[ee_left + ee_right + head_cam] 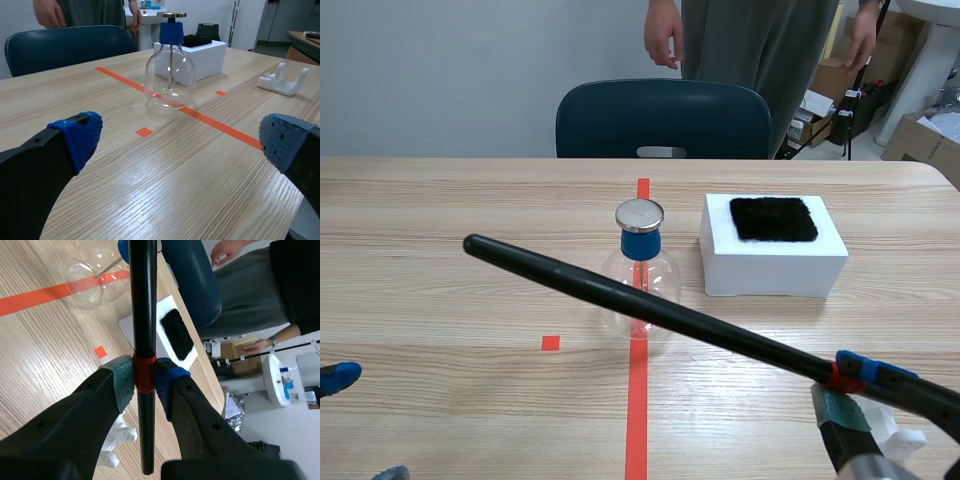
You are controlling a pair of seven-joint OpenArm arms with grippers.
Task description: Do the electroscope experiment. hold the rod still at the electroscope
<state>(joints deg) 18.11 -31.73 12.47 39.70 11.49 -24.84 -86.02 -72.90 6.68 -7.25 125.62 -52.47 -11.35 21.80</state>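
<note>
**Electrostatics run: positions logged**

Right claw (pixel 145 381): clamped on a long black rod (pixel 144 315), my two fingers pressing from either side onto a red band (pixel 145 371) wound round it. A short length of rod stuck out behind the grip and the long part ran ahead. The claw sat over the near right corner of the pale wooden table (pixel 440 300).

Rod position: from that corner it slanted, raised, toward the table's left edge. It passed on the near side of the electroscope (pixel 640 265), a clear glass flask with a blue stopper and a round metal disc on top. The free tip ended left of the flask, above the tabletop. Contact between rod and glass: I could not tell.

Electroscope: upright near the table's middle, on the orange-red tape line. A thin metal stem hung from the stopper inside the glass.

Left claw (pixel 182 137): fingers wide apart, holding nothing, low over the near left corner, well apart from the flask.

Other items:
- White foam block (pixel 775 262) just beside the electroscope, toward the right edge, with a black fuzzy pad (pixel 773 218) on its top.
- White plastic cradle (pixel 910 437) at the near right corner, beside my right claw.
- Dark blue chair (pixel 660 118) at the far edge, with a person (pixel 760 40) standing behind it.
</note>
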